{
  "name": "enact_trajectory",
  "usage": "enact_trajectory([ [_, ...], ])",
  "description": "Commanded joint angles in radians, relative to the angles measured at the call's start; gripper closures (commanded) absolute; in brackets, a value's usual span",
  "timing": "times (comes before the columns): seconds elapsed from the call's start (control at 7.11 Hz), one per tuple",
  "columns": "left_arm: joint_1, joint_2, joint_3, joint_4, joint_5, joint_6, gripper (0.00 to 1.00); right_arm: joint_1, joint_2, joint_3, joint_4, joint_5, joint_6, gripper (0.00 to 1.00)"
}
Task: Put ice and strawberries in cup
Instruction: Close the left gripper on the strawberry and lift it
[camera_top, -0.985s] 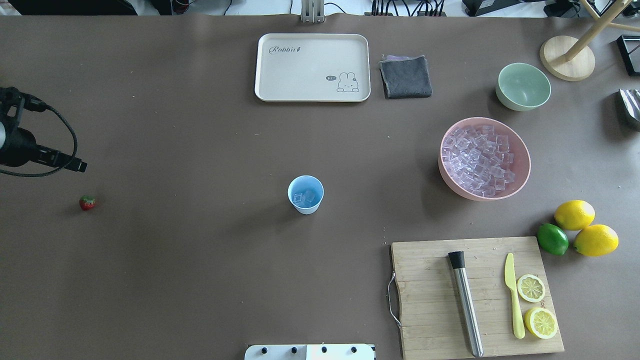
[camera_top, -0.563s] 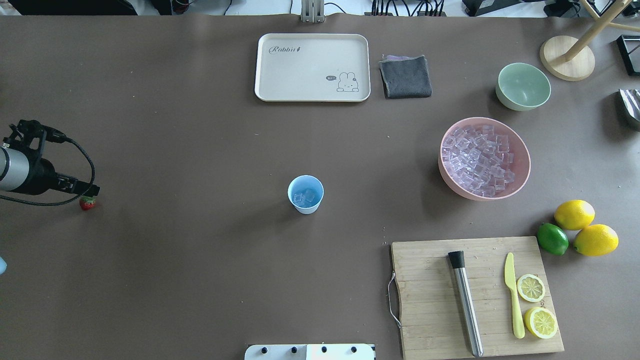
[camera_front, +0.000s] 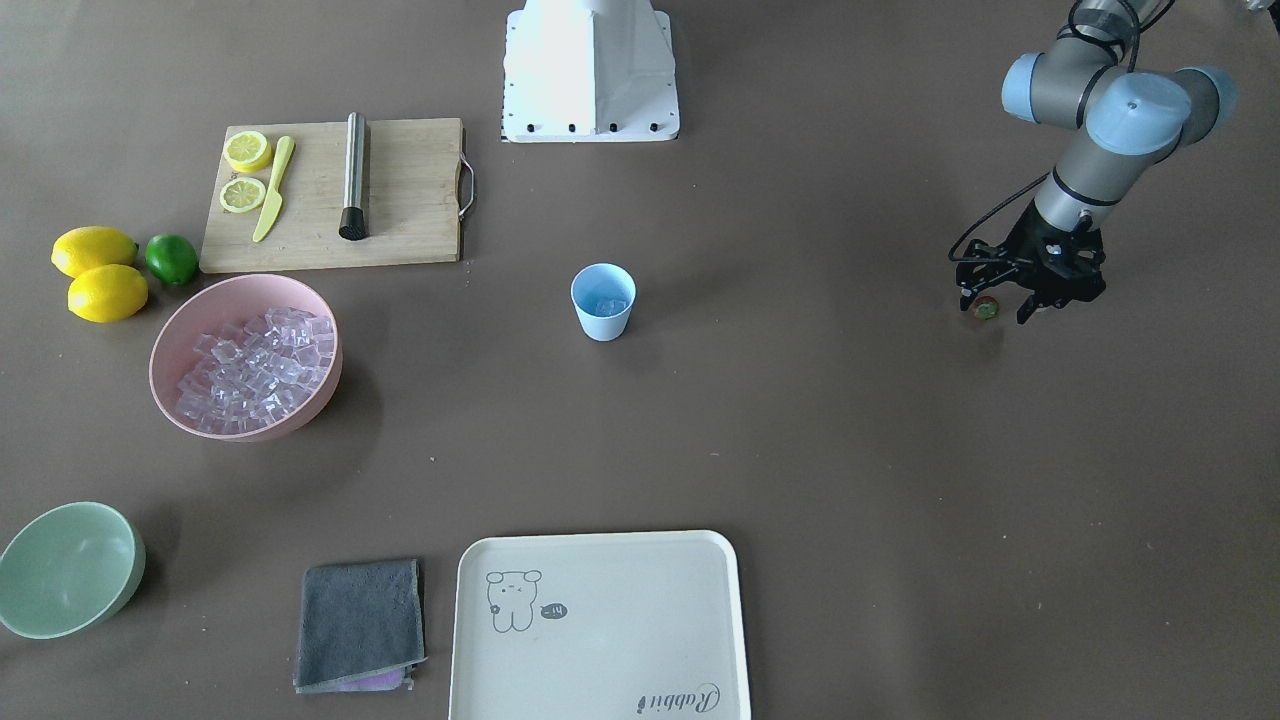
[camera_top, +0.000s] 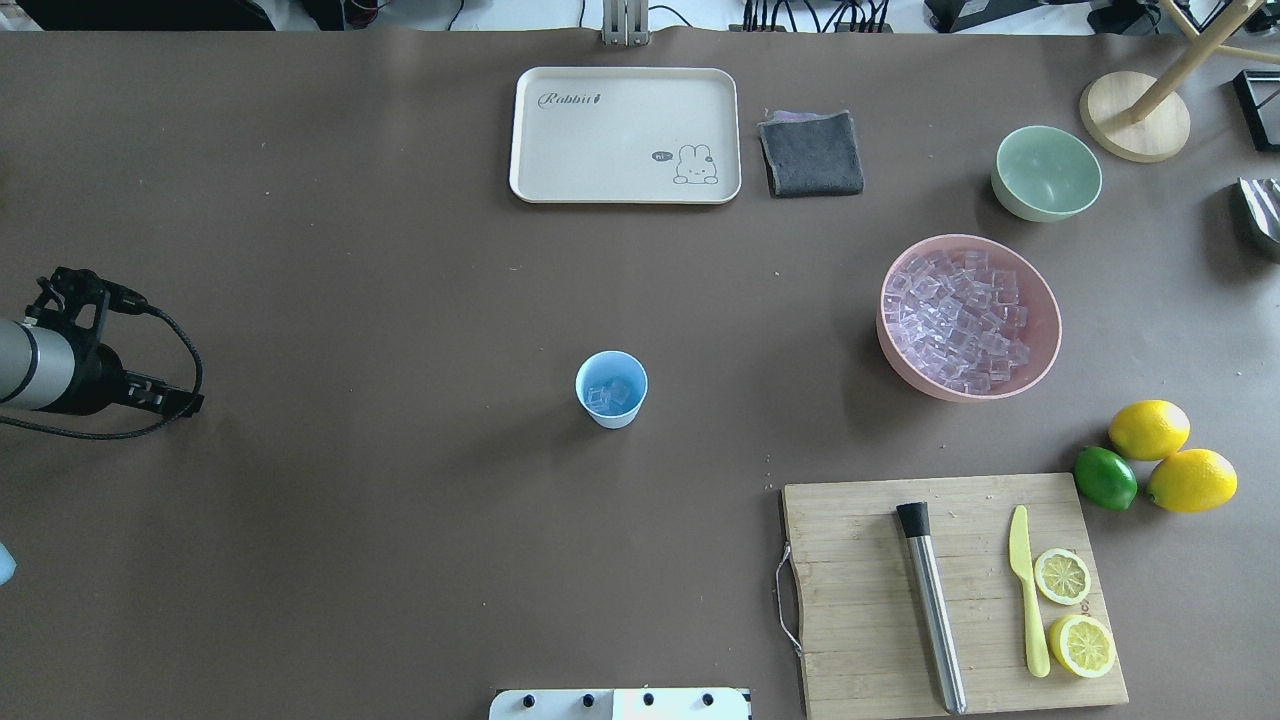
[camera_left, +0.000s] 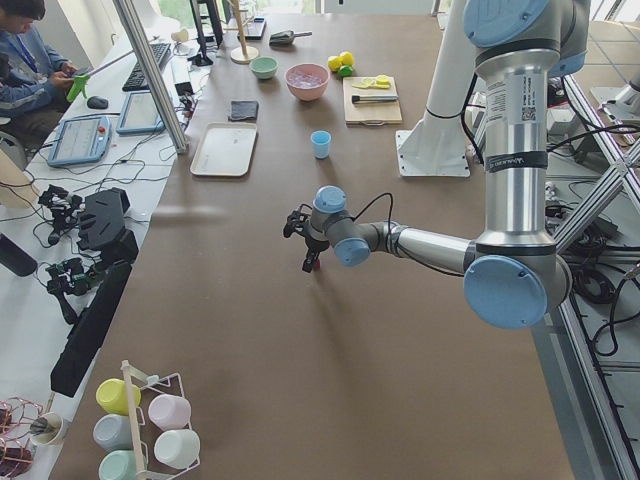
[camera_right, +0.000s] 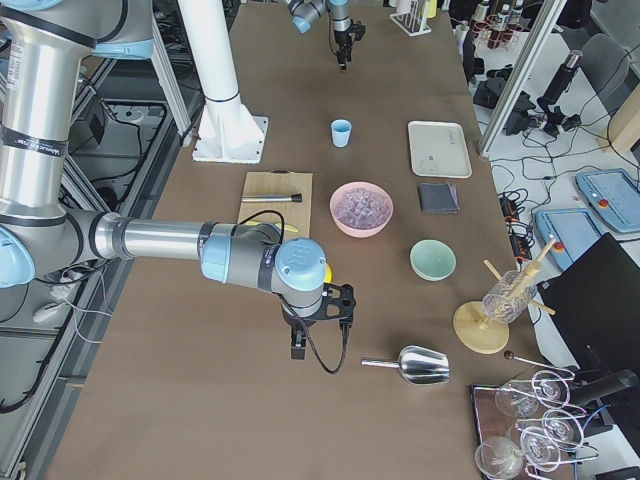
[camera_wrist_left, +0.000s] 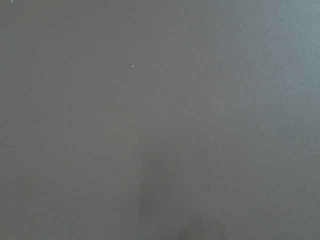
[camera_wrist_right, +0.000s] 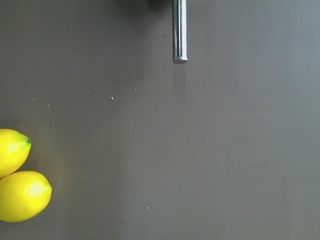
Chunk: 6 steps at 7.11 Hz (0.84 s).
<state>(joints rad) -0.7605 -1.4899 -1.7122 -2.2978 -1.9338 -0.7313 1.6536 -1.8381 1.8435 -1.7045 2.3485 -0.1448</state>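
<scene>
Exterior front-facing shows the left pincer (camera_front: 995, 306) low over the table (camera_front: 800, 420), its jaws spread either side of the strawberry (camera_front: 985, 310), which lies well apart from the cup (camera_front: 603, 312) holding a few cubes of ice (camera_front: 606, 301). To grasp well, the tips should probably bracket the berry's widest part before closing gently, lest it roll or squirt out. The right pincer (camera_right: 298, 345) shows only in the exterior right view; I cannot tell its state.

My left arm (camera_front: 1082, 170) is silver tubing with pale blue joint caps, ending in the black left gripper (camera_front: 996, 311). A black cable (camera_top: 196, 350) loops out at its 9 o'clock. I count four dark screws (camera_front: 571, 128) along the white base's (camera_front: 590, 70) 6 o'clock edge.
</scene>
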Motion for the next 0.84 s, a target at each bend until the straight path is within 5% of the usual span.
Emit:
enact_trajectory([
  [0.0,0.007,0.0,0.0,0.0,0.003,0.003,0.29,0.0,0.0,-0.001,-0.001,0.0,0.001,0.0],
  [0.28,0.007,0.0,-0.001,-0.011,0.003,0.004,0.87,0.0,0.0,-0.001,-0.001,0.003,0.001,0.0],
  [0.42,0.006,0.005,-0.007,-0.035,0.0,0.004,1.0,0.0,0.0,0.0,-0.001,0.003,0.001,0.0],
  [0.56,-0.005,0.01,-0.036,-0.051,-0.016,0.0,1.0,0.0,0.0,0.0,-0.001,0.003,0.001,0.0],
  [0.7,-0.016,-0.004,-0.07,-0.052,-0.131,-0.014,1.0,0.0,0.0,-0.001,-0.001,0.002,0.001,0.0],
])
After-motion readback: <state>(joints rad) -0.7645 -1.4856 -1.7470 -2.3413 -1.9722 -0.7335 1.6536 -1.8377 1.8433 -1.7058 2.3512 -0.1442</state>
